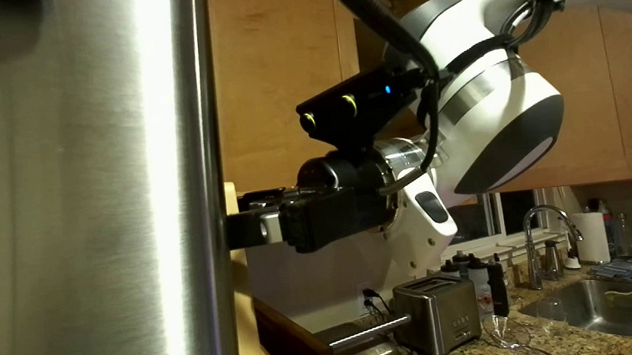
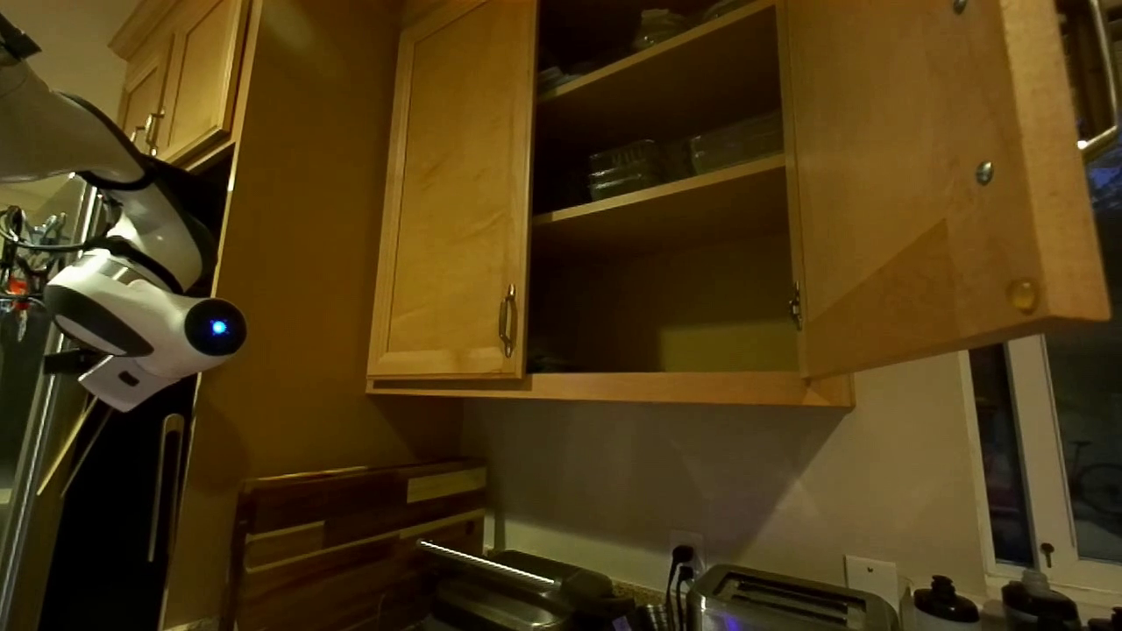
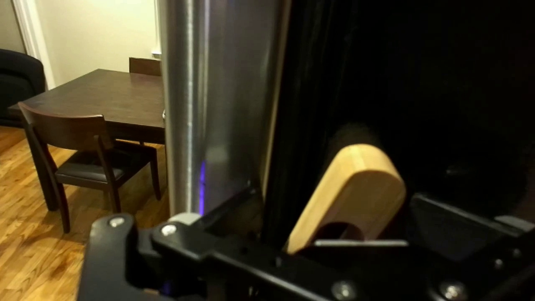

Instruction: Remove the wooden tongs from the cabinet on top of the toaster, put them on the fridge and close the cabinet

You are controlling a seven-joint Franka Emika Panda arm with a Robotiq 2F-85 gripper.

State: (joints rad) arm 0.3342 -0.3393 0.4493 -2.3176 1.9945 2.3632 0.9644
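The jaws are spread wide, the rounded joined end of the tongs (image 3: 364, 192) between them, no pinch visible. The tongs are by the dark side of the fridge (image 1: 86, 199), just beside its steel front edge, joined end up; in both exterior views their legs (image 1: 247, 335) run downward. Whether the fridge alone bears them, I can't tell. They look like light, stiff wood: hard to break, smooth, probably springy. Best hold is flat across the joined end; lower down, the 2 legs may squeeze inward. The cabinet (image 2: 666, 388) stands open.
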